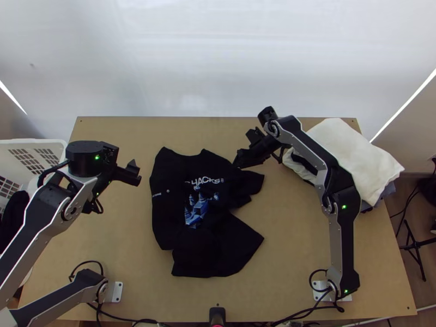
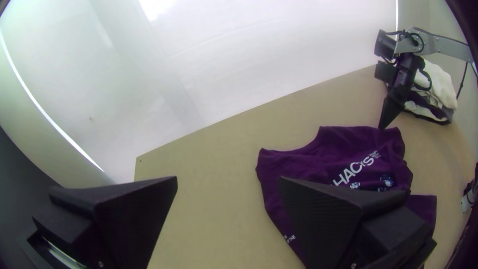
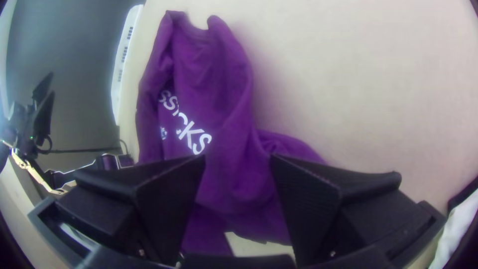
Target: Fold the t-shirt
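Nearest the lens in the left wrist view, the left claw is spread wide and has hold of nothing; seen from above, it hangs to the left of the garment, well apart from it. The right claw, in its own wrist view, is also parted, though less widely, with loose cloth visible between its fingers and none seen gripped. On the wooden surface lies the dark t-shirt, print upward. Its lower part, toward the near edge, is skewed, one corner swung out to the right. Farther up, the middle is rumpled about the lettering, and a sleeve sticks out to the right. The step in hand appears to be preparatory: squaring the garment before a first proper fold. The next move probably calls for the right claw to lower and close on the cloth near the right shoulder, with the left claw brought in to the opposite side; a pinch taken too shallow could slip or drag the rumples along. Beyond lie the collar, a pile of cloth at the far right, and a pale wall.
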